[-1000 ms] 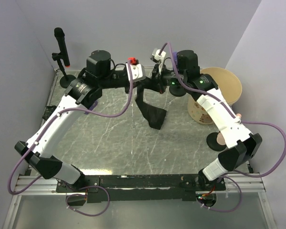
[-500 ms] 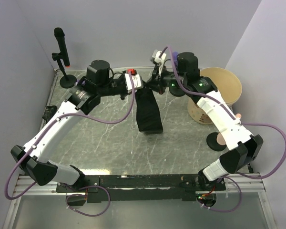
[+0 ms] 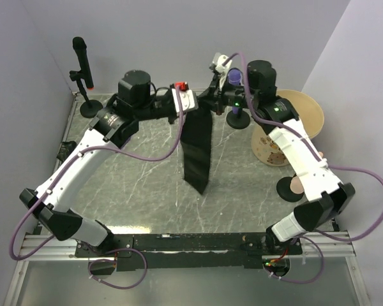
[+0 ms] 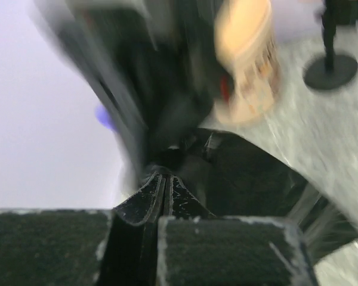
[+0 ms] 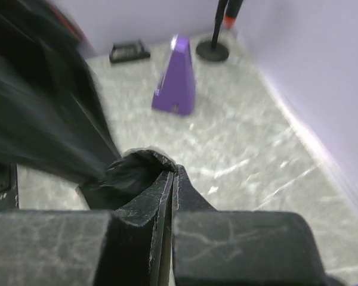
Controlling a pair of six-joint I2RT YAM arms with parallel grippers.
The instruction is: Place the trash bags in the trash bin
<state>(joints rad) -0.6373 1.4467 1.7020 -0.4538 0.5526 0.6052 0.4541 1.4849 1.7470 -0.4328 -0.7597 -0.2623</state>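
Pale lilac walls are closing in a grey marbled bench (image 3: 147,185), seen from above. At the far right corner the bin (image 3: 306,108) is sitting with its pale inside showing and its printed side facing the near edge.

Left of the bin, over the far middle of the bench, the bag (image 3: 198,150) is hanging as one long black strip. Its top edge is being held up between the two tools and its lower tip is pointing toward the near edge. Whether that tip is touching the bench cannot be told. The bag is hanging wholly outside the bin, apart from its rim.

The left tool (image 4: 165,186) is pinching the bag's top on the side farther from the bin, its fingers pressed together on a fold of black film with no gap showing. That view is blurred, and the bin is appearing in it only as a tan smear beyond the film. The right tool (image 5: 172,177) is gripping the top on the side nearer the bin, its jaws closed tight on a bunched wad of film.

A round stand base (image 3: 287,188) is lying just on the near side of the bin. A microphone (image 3: 82,57) is standing far to the bin's left. In the right wrist view a purple wedge (image 5: 178,77) is standing on the bench beyond the bag.
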